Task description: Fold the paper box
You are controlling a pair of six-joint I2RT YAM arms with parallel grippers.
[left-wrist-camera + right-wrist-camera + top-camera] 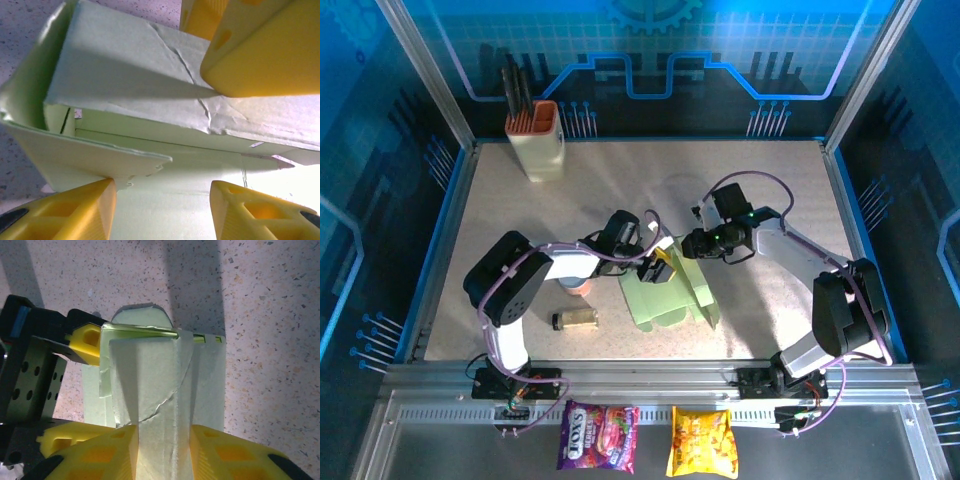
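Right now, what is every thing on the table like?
paper box, partly folded, some walls up
left gripper, open at the box's edge
right gripper, shut on the paper box
knife holder, upright, dark handles sticking out
small bottle, lying on its side

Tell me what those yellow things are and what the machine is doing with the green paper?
It is a robot with two arms bolted to a table. One picture looks down from above; the other two come from a camera on each wrist. The yellow things are its fingers. The right gripper pinches a panel of the half-folded pale green paper box. The left gripper stands open beside it. Also on the table: a knife holder and a small bottle lying down.
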